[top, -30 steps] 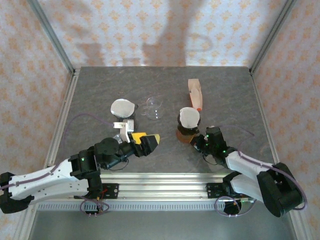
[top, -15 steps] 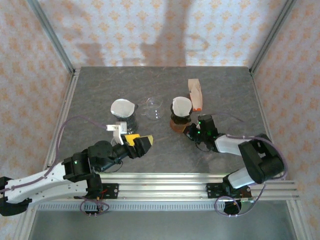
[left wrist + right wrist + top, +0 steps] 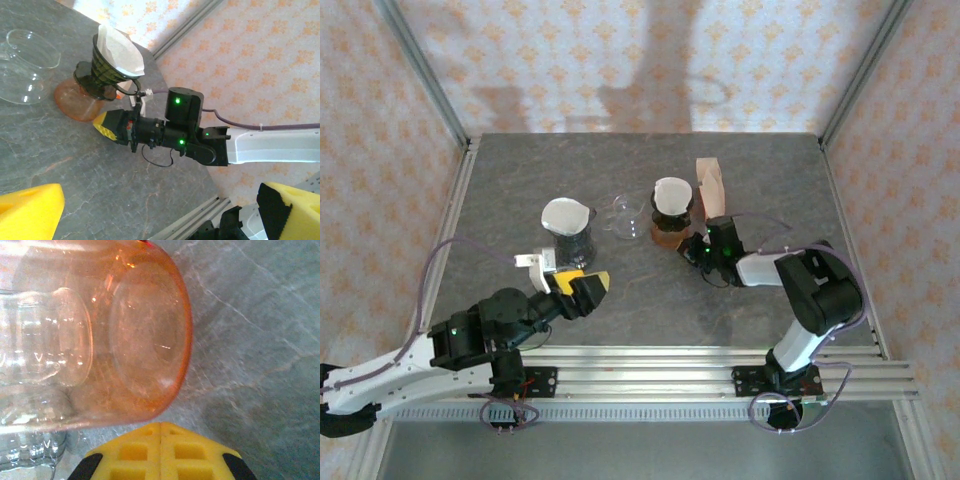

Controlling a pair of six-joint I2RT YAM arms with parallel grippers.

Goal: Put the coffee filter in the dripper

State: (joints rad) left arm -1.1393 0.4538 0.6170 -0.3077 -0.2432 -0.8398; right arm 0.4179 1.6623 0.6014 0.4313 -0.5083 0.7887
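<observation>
RIGHT ARM AT THE DRIPPER. Right gripper [image 3: 696, 252], pads pressed together and holding nothing, sits low at the rim of the orange base [image 3: 75, 102] under the dripper [image 3: 102, 70], mid-table [image 3: 650, 310]. The filter [image 3: 120, 47] sits in the dripper's black cone, mouth up, one edge standing proud of the rim, so the task looks all but done.

From the right gripper the dripper lies just ahead & a bit left, i.e. farther from the arm bases. Its axis is upright, and the gripper is roughly level w/ the base. Whether the pads touch the base or stop just short can't be told. The right-wrist view puts them v. close.

Left gripper [image 3: 568, 278], fingers spread wide & empty, hangs well apart to the near-left, w/ a dark white-topped cup [image 3: 567, 228] ahead of it and a glass jug [image 3: 628, 215] just left of the dripper.

Right arm is by far the nearer, so any last nudge prob. falls to it. A push low on the base could tip the stack.
</observation>
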